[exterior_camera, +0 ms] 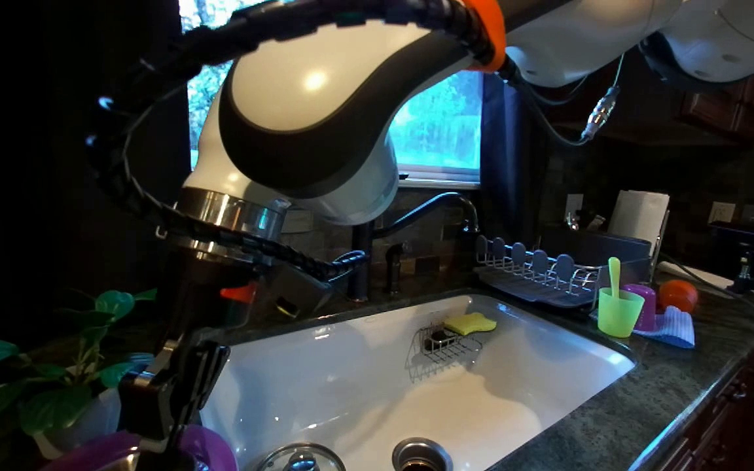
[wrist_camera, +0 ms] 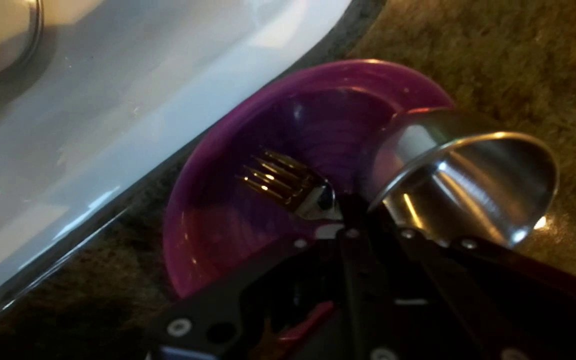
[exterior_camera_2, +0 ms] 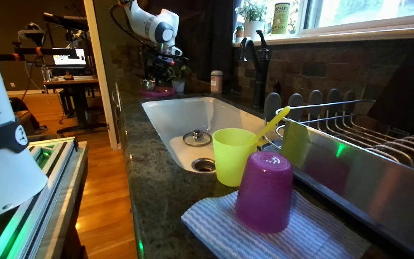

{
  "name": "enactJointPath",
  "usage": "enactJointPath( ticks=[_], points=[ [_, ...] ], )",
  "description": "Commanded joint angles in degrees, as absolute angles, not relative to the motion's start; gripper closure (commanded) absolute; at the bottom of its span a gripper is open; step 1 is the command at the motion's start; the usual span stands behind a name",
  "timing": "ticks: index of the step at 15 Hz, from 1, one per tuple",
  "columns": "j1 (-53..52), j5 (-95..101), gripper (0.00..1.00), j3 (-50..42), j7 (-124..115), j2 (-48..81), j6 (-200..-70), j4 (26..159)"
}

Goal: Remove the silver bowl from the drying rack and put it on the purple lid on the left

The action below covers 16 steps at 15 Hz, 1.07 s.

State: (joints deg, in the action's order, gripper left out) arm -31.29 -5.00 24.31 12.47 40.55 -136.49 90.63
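The silver bowl (wrist_camera: pixel 468 180) is tilted on its side over the right edge of the purple lid (wrist_camera: pixel 338 120), its opening facing right in the wrist view. My gripper (wrist_camera: pixel 360 207) is shut on the bowl's rim. I cannot tell whether the bowl touches the lid. In an exterior view the bowl (exterior_camera_2: pixel 147 85) and the purple lid (exterior_camera_2: pixel 158 92) show at the far end of the counter, under my gripper (exterior_camera_2: pixel 159 73). In an exterior view the lid (exterior_camera: pixel 210 445) is partly hidden by my gripper (exterior_camera: pixel 174 425). The drying rack (exterior_camera: pixel 537 268) stands beyond the sink, far from my gripper.
A fork (wrist_camera: pixel 293 187) lies in the purple lid, its handle hidden. The white sink (exterior_camera: pixel 364 386) borders the lid and holds a glass lid (exterior_camera_2: pixel 197 138). A potted plant (exterior_camera: pixel 69 366) stands close to my gripper. A black faucet (exterior_camera_2: pixel 261 68) rises behind the sink.
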Motion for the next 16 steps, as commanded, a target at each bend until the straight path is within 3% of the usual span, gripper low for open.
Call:
enactJointPath(
  ticks=[1, 16],
  points=[
    [-32.73, -3.61, 0.98, 23.71, 10.21, 42.53, -132.82, 87.05],
    [-36.54, 1.75, 0.98, 19.4, 7.69, 44.84, -133.02, 82.81]
  ],
)
